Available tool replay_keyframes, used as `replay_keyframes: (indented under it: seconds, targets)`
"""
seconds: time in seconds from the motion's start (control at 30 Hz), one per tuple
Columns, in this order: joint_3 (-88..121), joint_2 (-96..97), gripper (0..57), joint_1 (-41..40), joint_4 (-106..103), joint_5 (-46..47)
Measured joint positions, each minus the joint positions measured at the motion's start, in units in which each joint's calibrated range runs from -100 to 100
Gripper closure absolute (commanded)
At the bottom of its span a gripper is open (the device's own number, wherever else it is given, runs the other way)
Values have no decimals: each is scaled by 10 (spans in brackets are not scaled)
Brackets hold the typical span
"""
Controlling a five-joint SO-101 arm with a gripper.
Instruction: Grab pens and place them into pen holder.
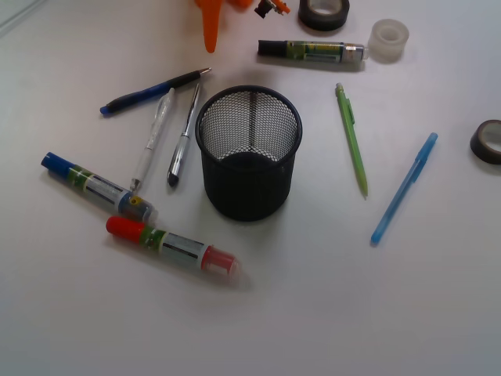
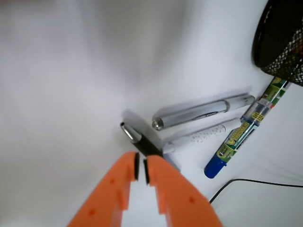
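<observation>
Five pens lie around the black mesh pen holder (image 1: 249, 188), which stands upright mid-table. Left of it are the dark blue and black pen (image 1: 153, 92), the white pen (image 1: 153, 139) and the silver pen (image 1: 184, 137). The green pen (image 1: 351, 139) and light blue pen (image 1: 404, 188) lie to its right. My orange gripper (image 1: 210, 27) hangs at the far edge, above the table. In the wrist view the gripper (image 2: 140, 168) has its jaws nearly together with nothing between them. Just beyond its tips lie the dark pen (image 2: 142, 142), white pen (image 2: 201, 137), silver pen (image 2: 203, 111) and the holder (image 2: 281, 42).
Three fat markers lie about: blue-capped (image 1: 95, 185), red-capped (image 1: 171, 244), and black-capped (image 1: 311, 51) at the back. Tape rolls sit at the back (image 1: 323, 12), (image 1: 389, 39) and at the right edge (image 1: 488, 141). A black cable (image 2: 255, 182) runs near the blue-capped marker (image 2: 244, 132).
</observation>
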Motion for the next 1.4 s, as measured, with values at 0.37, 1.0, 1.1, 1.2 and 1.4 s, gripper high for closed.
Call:
replay_keyframes:
  seconds: [0.37,1.0,1.1,1.2,1.4]
  targets:
    - [6,-7,561,-69,-2,-19]
    - [7,0,558,-2,-60,-55]
    - [4,47,558,15,-100,-95]
    - [-23,125,558,36,-137,-132]
    - [-128,334,557,61,-192,-194]
